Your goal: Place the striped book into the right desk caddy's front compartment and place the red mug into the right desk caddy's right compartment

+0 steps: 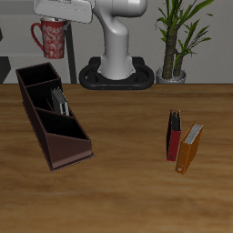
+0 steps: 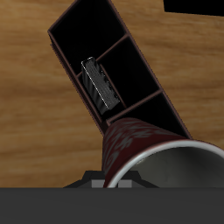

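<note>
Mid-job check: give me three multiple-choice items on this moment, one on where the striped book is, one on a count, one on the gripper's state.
1. Where is the striped book?
A. beside the orange book
B. inside the right desk caddy, in its middle section
C. in the gripper

2. How many books stand outside the caddy?
A. none
B. two
C. four

3. What is the gripper doing?
A. holding the red mug in the air
B. open and empty
C. gripping a book

Answers:
1 B, the striped cover shows between the two dividers in both views.
2 B, the dark red book and the orange book stand together on the table.
3 A, the mug hangs under the gripper, above the caddy's tall end.
</note>
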You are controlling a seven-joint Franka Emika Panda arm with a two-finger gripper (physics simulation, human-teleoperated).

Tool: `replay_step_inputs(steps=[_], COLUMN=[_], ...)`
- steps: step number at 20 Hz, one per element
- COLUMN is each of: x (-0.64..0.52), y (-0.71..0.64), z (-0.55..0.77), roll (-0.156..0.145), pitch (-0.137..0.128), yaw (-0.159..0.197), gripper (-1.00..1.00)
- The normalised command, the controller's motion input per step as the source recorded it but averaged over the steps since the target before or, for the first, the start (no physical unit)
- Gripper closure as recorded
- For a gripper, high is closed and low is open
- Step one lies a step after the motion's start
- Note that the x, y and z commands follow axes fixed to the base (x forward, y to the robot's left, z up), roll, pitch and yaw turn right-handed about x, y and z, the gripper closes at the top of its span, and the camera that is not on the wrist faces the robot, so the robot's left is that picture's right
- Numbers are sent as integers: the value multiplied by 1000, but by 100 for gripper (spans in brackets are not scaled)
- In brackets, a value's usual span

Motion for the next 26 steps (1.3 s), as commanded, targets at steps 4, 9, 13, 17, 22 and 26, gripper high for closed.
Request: replay_step_inputs(steps=[4,9,13,17,22,26], x=[18,139,118,50,94,84], y=[-203,-225,-168,-278,-175,-63], z=[55,-56,-95,41,-82,-92], roll=[2,18,54,15,20,23], pitch=[25,43,60,4,33,18], yaw=[-28,-57,-68,13,-22,12], gripper=[100,100,100,100,100,100])
